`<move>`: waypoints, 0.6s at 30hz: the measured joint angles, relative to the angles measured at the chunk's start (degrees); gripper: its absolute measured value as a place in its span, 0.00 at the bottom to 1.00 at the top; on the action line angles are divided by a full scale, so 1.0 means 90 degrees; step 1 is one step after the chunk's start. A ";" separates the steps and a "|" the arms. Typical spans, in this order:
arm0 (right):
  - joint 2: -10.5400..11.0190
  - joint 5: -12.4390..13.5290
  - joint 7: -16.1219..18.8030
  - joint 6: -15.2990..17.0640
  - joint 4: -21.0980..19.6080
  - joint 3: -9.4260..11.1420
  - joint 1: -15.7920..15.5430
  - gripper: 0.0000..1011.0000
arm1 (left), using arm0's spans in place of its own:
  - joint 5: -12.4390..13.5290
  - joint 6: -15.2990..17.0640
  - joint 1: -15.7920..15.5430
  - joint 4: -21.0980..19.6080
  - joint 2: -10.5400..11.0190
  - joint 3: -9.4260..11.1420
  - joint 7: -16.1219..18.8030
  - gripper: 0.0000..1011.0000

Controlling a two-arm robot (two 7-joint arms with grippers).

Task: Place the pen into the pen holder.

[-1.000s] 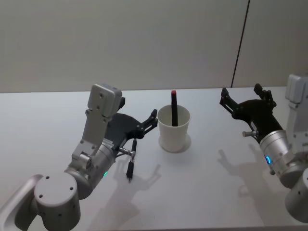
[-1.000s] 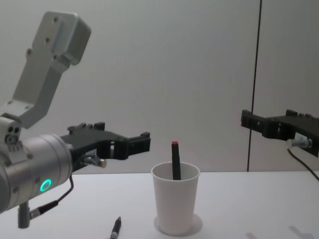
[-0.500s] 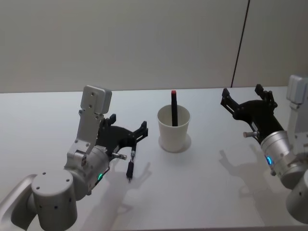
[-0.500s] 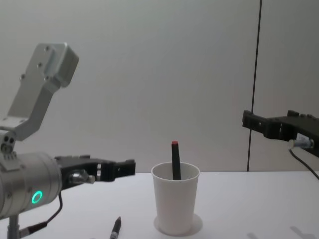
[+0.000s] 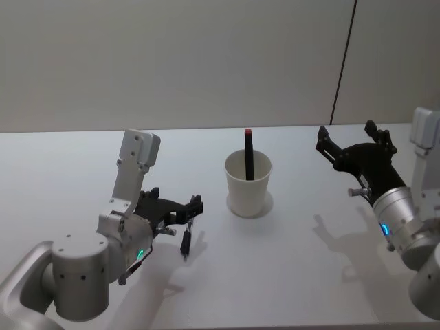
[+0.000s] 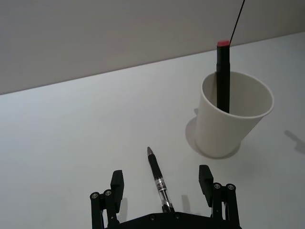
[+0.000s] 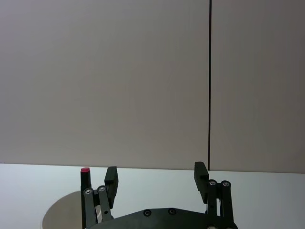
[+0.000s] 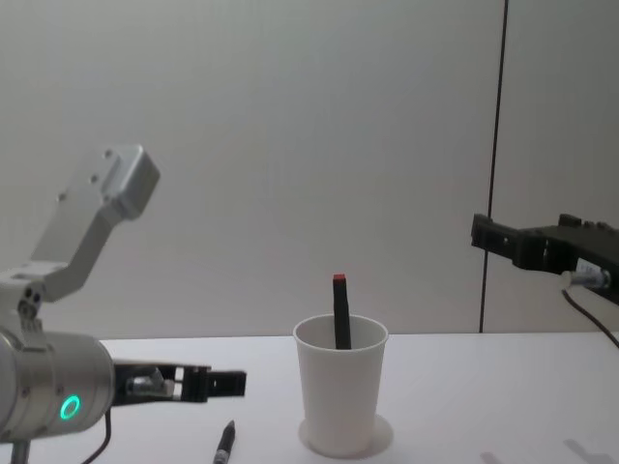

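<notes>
A black pen lies on the white table, left of the pen holder, a white paper cup. In the cup stands a second black pen with a red end, leaning on the rim. My left gripper is open and low over the lying pen. In the left wrist view the pen lies between the spread fingers of that gripper, with the cup beyond. My right gripper hangs open to the right of the cup, well above the table.
The white table runs back to a grey wall with a dark vertical seam. In the chest view the lying pen is just left of the cup, below the left gripper.
My left gripper has come down and drawn back from beside the cup to low over the lying pen. The right arm, the cup and both pens have not moved.
</notes>
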 joint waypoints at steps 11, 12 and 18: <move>0.0001 0.0001 0.0000 0.0000 -0.0004 0.0000 -0.0004 0.99 | 0.0153 0.0474 -0.0281 0.0562 -0.0171 0.0017 -0.0223 0.99; 0.0001 0.0001 0.0000 0.0000 -0.0004 -0.0001 -0.0005 0.99 | 0.0169 0.0494 -0.0305 0.0614 -0.0187 0.0022 -0.0239 0.99; 0.0000 0.0000 0.0000 -0.0001 -0.0004 0.0000 -0.0005 0.99 | 0.0296 0.0636 -0.0441 0.0922 -0.0278 0.0051 -0.0370 0.99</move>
